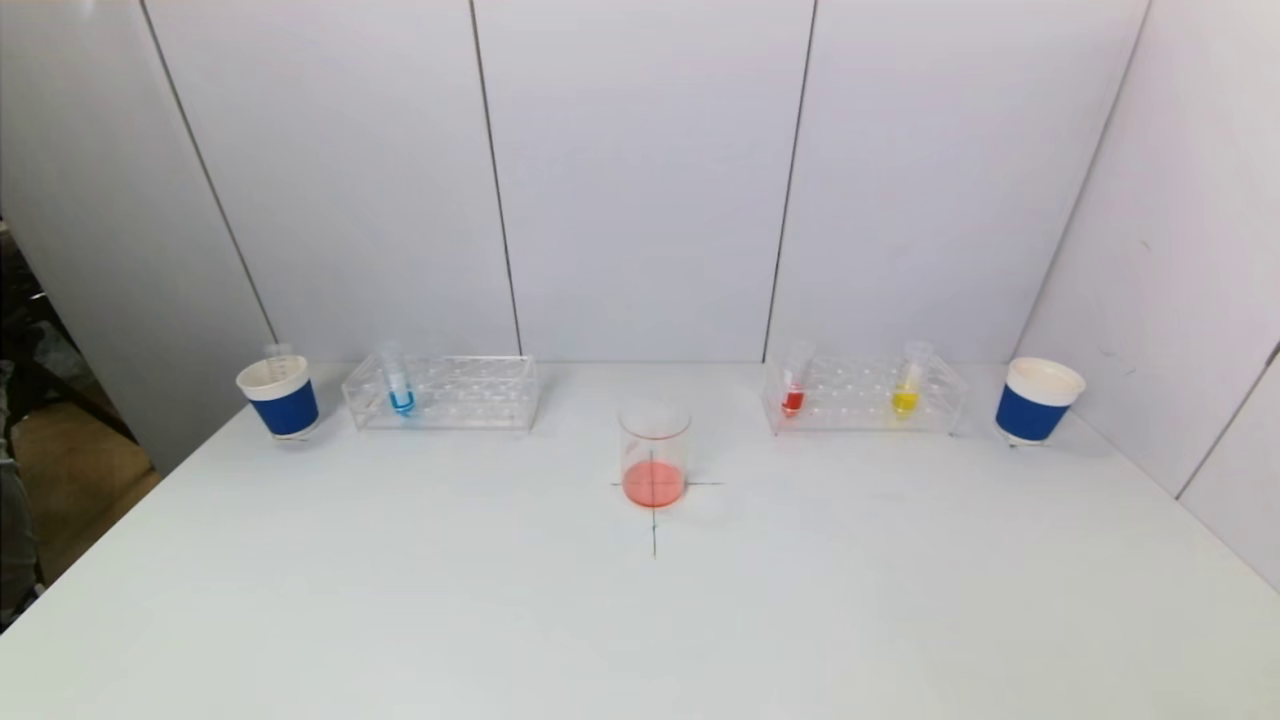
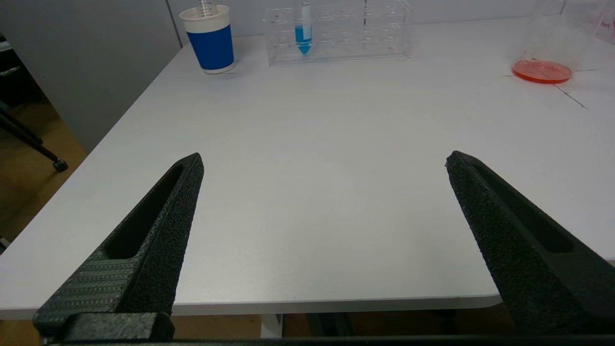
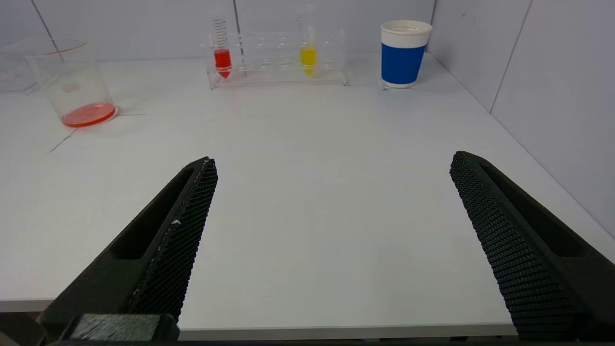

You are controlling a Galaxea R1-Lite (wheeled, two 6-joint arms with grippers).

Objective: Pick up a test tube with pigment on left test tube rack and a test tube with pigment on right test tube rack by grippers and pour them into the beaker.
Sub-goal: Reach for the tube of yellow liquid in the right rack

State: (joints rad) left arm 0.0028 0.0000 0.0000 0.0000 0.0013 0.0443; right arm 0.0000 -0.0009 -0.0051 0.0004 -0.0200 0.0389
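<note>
Fingers spread wide and empty, your left gripper point(image 2: 324, 161) and right gripper point(image 3: 331, 161) wait at the near edge of the white table point(image 1: 400, 600). Between the clear racks stands the glass beaker point(image 1: 654, 452) on its cross mark, with the red-pigment tube nearer to it than the blue-pigment tube point(image 1: 399, 385).

- Bench point(image 1: 400, 600): smooth, matt white.
- Racks point(image 1: 445, 392): clear glossy plastic.
- Beaker point(image 1: 654, 450): clear, glossy.
- Cups point(image 1: 1038, 400): paper, ribbed blue sleeve.
- Left pincer point(image 2: 324, 161), right pincer point(image 3: 334, 161): black, rough-textured pads.
</note>
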